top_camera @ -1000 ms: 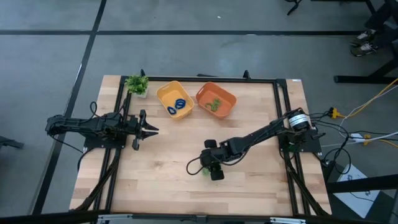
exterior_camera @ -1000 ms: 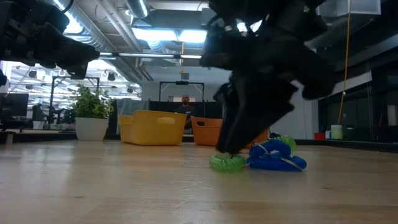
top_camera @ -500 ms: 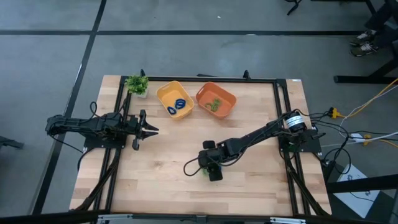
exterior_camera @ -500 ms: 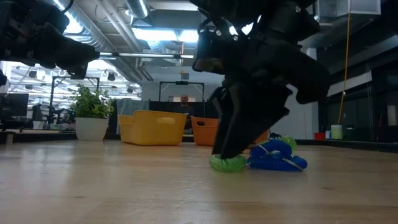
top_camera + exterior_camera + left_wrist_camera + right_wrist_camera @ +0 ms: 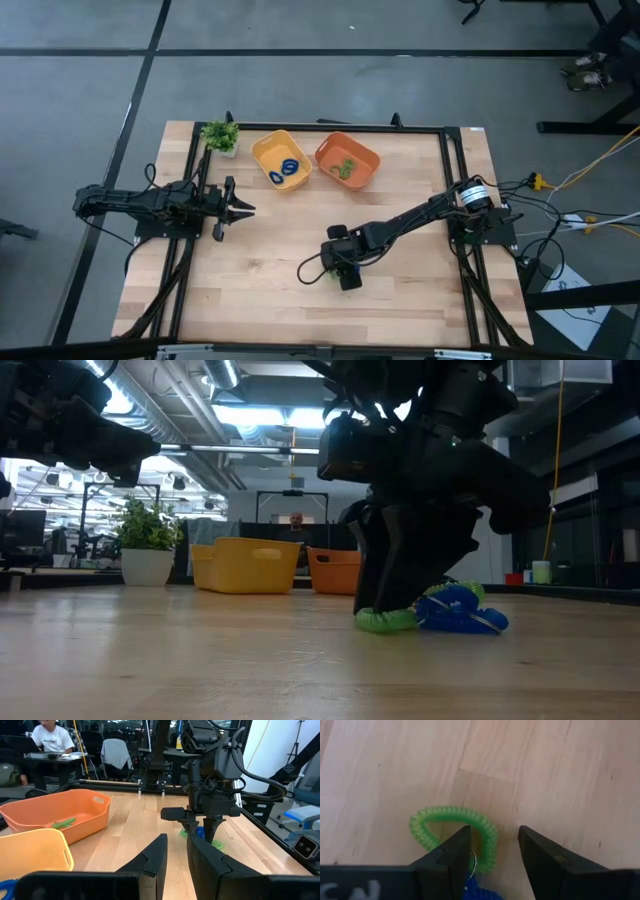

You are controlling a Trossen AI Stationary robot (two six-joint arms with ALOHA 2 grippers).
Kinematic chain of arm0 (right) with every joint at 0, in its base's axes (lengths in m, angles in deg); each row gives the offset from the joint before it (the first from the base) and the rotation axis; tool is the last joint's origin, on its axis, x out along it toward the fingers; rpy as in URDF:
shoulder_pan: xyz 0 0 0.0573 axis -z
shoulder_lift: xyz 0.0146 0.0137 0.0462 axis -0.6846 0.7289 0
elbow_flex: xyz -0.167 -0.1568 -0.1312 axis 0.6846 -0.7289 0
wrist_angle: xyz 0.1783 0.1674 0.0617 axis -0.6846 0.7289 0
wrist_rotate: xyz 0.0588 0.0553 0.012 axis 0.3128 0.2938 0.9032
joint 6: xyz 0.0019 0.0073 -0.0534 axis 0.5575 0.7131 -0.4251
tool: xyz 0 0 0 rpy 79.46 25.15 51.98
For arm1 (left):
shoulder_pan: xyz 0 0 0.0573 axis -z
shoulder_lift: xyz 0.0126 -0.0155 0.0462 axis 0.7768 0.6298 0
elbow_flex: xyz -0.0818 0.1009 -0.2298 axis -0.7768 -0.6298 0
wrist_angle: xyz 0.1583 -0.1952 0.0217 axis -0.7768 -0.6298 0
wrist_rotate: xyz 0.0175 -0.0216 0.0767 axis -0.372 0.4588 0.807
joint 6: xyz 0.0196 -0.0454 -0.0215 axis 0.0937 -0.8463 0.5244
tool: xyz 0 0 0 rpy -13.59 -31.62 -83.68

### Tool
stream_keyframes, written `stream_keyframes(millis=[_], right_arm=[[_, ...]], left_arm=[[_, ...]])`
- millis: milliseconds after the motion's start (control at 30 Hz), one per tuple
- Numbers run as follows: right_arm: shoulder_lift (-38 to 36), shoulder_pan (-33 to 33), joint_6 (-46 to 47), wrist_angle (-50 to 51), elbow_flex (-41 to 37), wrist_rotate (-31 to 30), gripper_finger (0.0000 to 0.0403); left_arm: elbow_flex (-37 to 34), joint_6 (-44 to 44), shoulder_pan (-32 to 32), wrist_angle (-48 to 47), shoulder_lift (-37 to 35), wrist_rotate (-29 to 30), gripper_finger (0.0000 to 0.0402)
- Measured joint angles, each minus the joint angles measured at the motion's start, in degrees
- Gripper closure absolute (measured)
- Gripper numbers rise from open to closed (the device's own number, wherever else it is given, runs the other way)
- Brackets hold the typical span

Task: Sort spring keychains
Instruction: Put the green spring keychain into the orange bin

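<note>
Table (image 5: 260,300): pale wood planks, edged by a dark frame, carrying both arms, two trays and a plant.
Left arm (image 5: 150,205): stretched along the table's left side, well apart from the keychains.
Left gripper (image 5: 240,209): hovered over bare wood below the yellow tray; fingers (image 5: 152,860) close together with only a narrow gap, nothing between them.
Right arm (image 5: 420,215): reached from the right edge toward the table's middle.
Right gripper (image 5: 492,847): lowered to the wood near the table's centre, jaws partly open; one finger (image 5: 455,852) planted inside the green loop, the other outside it, the coil's side between them but not squeezed.
Yellow tray (image 5: 268,150): near the far edge, left of the orange one, with blue spring keychains (image 5: 287,170) inside.
Orange tray (image 5: 365,155): just beside the yellow tray, with green spring keychains (image 5: 345,168) inside.
Plant (image 5: 220,134): small leafy sprig in a white pot at the far left corner.
Green spring keychain (image 5: 452,832): flat on the wood under the right gripper.
Blue spring keychain (image 5: 460,610): on the wood touching the green one, partly behind the gripper.
Person (image 5: 50,737): seated at a desk beyond the table.
</note>
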Motion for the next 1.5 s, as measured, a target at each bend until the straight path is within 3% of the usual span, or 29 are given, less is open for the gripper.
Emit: stream_keyframes(millis=[167,533,867,1500], right_arm=[[0.0,0.04,0.24,0.0,0.0,-0.2,0.027],[0.02,0.67,0.26,-4.22,-0.09,-0.29,0.039],[0.02,3.1,1.81,-12.11,0.04,-0.19,0.0391],[0.04,7.44,1.11,-10.19,5.38,0.3,0.0393]], left_arm=[[0.0,0.0,0.0,0.0,0.0,0.01,0.0332],[0.0,0.0,0.0,0.0,0.0,0.0,0.0332],[0.0,0.0,0.0,0.0,0.0,0.01,0.0332],[0.0,0.0,0.0,0.0,0.0,-0.01,0.0331]])
